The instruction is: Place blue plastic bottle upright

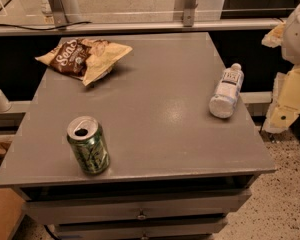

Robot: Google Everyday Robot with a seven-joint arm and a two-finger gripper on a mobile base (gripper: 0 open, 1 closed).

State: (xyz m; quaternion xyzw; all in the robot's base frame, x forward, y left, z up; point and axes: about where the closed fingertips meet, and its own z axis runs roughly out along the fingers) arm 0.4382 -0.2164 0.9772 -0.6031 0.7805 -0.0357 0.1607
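Observation:
The blue plastic bottle [226, 91] lies on its side near the right edge of the grey table [155, 109]. Its white cap points to the far side and its base faces me. It is clear, with a white and pale-blue label. My gripper [286, 106] shows as pale yellowish-white parts at the right edge of the view. It is off the table, just right of the bottle and apart from it.
A green soda can [88, 145] stands upright at the front left of the table. A brown and yellow chip bag [85, 57] lies at the back left. Drawers [140, 209] sit below the tabletop. A rail [135, 26] runs behind the table.

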